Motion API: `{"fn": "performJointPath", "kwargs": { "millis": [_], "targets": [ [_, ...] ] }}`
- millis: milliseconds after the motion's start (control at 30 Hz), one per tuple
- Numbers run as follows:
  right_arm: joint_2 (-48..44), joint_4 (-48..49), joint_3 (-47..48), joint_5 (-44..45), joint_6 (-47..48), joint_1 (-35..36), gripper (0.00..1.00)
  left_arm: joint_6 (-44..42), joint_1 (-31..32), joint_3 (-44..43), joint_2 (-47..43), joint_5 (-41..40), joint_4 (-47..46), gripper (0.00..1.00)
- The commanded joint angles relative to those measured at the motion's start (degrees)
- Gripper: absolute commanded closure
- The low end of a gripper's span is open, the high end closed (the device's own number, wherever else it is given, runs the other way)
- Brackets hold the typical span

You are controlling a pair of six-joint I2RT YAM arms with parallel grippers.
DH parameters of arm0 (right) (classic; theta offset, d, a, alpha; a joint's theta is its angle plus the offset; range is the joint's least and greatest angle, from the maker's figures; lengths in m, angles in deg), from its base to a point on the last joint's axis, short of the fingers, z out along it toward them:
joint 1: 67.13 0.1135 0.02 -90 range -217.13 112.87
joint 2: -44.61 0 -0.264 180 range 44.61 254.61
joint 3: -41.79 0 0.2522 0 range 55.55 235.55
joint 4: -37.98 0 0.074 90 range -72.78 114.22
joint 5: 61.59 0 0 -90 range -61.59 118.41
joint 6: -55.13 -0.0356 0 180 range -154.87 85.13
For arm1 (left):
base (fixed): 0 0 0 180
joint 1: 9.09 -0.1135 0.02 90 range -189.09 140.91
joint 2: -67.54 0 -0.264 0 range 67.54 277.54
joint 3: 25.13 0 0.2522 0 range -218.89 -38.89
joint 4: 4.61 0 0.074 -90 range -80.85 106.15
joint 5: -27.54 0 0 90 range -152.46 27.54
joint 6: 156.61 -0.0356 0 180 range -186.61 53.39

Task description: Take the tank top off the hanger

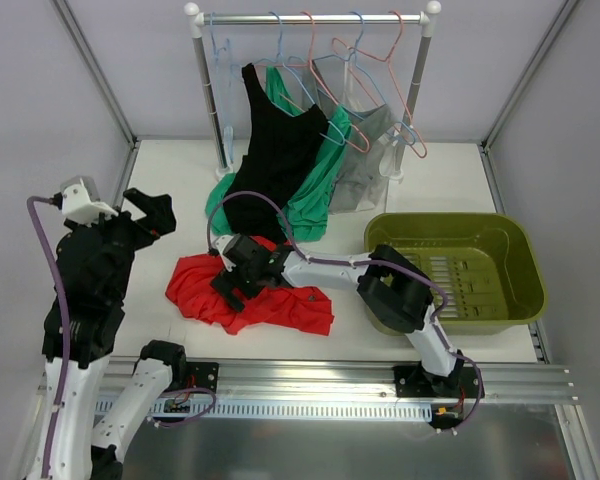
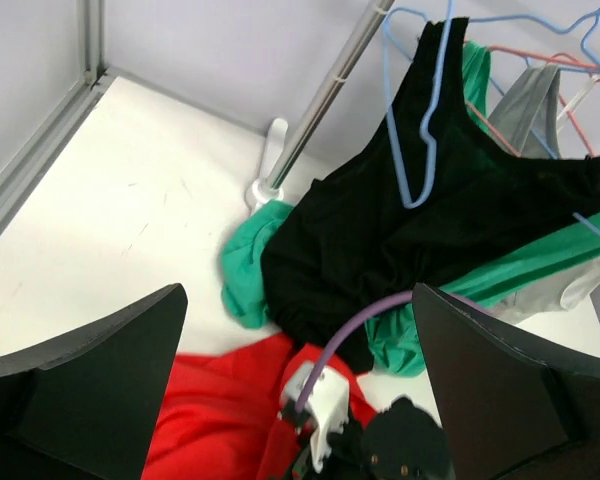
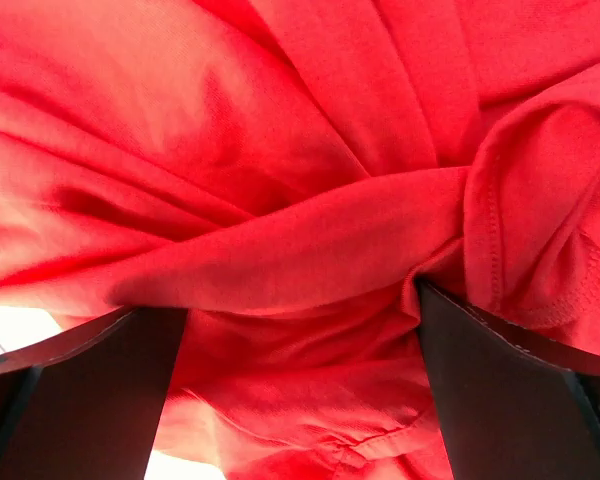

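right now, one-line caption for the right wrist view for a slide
Open right pincer straddling a bunched fold of the crumpled red garment

White tabletop (image 1: 170, 170) open at left; crumpled red garment (image 1: 195, 288), hanging black tank top (image 1: 275, 160) and olive plastic tub (image 1: 448, 222) crowd centre and right.

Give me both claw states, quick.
Left claw: open, holding nothing.
Right claw: open, fingers straddling the red tank top, not clamped on it.
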Motion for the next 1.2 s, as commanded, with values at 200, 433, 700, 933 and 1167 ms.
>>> {"fn": "performJointPath", "kwargs": {
  "millis": [200, 433, 700, 933, 1167],
  "targets": [
    [3.1, -4.6, -2.1, 5.9, -2.5, 1.7, 0.97, -5.8, 0.4, 2.2, -11.8, 1.9, 13.4, 0.01],
    [-17.9, 2.3, -4.9, -3.7, -1.4, 2.0, 1.00, -9.1, 0.4, 14.7, -21.3, -5.2, 13.2, 0.01],
    [-33.2, 2.5, 2.2, -4.0, -1.4, -1.0, 1.00, -6.9, 0.4, 18.1, -27.0, -6.3, 12.6, 0.01],
    [-39.9, -8.1, 17.4, 1.2, 3.4, -9.1, 1.00, -7.0, 0.4, 18.2, -27.3, -5.6, 12.6, 0.01],
    [-48.4, -20.4, 30.5, 7.7, 5.7, -24.0, 1.00, -6.9, 0.5, 18.2, -26.4, -5.1, 12.6, 0.01]
  ]
}}
